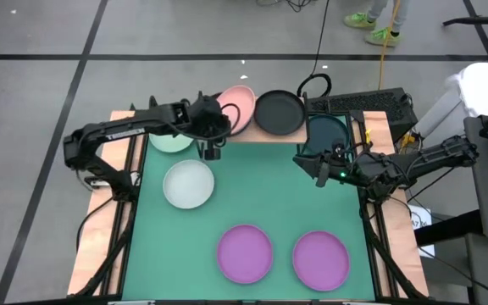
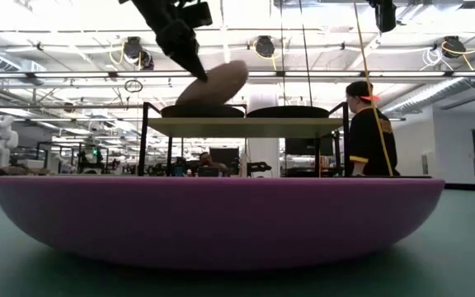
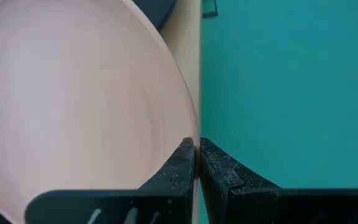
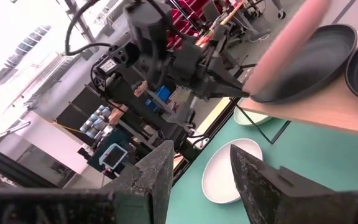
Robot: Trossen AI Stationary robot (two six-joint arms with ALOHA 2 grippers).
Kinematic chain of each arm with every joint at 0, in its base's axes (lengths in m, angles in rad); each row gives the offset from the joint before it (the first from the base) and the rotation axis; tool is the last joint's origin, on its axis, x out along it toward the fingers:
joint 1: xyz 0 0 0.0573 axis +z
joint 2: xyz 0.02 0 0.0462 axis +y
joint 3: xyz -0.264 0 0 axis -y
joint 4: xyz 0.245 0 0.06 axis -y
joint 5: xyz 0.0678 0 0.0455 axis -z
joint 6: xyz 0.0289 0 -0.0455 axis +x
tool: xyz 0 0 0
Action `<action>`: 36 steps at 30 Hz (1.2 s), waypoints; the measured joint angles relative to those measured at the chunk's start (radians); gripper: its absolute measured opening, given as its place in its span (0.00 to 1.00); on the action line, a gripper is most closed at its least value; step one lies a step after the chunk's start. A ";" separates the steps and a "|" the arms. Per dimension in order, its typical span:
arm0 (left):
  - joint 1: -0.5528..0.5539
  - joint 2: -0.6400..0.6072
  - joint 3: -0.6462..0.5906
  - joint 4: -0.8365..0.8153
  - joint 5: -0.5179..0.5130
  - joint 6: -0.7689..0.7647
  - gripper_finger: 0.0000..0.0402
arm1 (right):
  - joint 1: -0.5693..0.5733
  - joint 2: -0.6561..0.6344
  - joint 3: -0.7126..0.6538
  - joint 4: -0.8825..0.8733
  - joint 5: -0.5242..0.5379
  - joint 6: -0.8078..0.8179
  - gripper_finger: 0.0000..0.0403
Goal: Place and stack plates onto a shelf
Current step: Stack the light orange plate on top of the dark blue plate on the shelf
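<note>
My left gripper (image 3: 197,144) is shut on the rim of a pink plate (image 1: 241,103), which is tilted over a black plate (image 2: 203,110) at the left end of the shelf (image 2: 246,126). A second black plate (image 1: 280,112) lies flat on the shelf beside it. On the green mat lie a white plate (image 1: 188,184), a mint green plate (image 1: 168,142) partly under my left arm, and two purple plates (image 1: 245,252) (image 1: 321,259). My right gripper (image 1: 318,165) hovers open near the table's right side, holding nothing. My left gripper pinches the pink plate's rim (image 3: 190,134) between its two fingers, at the plate's near, lower edge. The fingers slant down at it from the table's left and near side. The plate is tilted, far edge up, over the black plate (image 4: 309,62); whether its low edge touches that plate I cannot tell.
A dark teal plate (image 1: 327,134) sits just right of the shelf, close to my right gripper. Light-wood strips (image 1: 100,246) run along the table's sides. A person (image 2: 371,132) stands in the room beyond the shelf.
</note>
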 joint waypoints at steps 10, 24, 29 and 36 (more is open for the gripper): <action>0.005 0.009 0.000 -0.004 -0.041 0.006 0.06 | 0.000 0.000 0.000 0.000 -0.003 -0.027 0.36; 0.029 0.035 0.000 -0.026 -0.098 0.009 0.06 | 0.000 0.000 0.000 -0.001 -0.005 -0.030 0.36; 0.030 0.040 0.000 -0.040 -0.098 0.002 0.07 | 0.000 0.000 0.000 -0.001 -0.005 -0.031 0.36; 0.030 0.039 0.000 -0.033 -0.090 -0.044 0.26 | 0.000 0.000 0.000 -0.002 -0.005 -0.038 0.36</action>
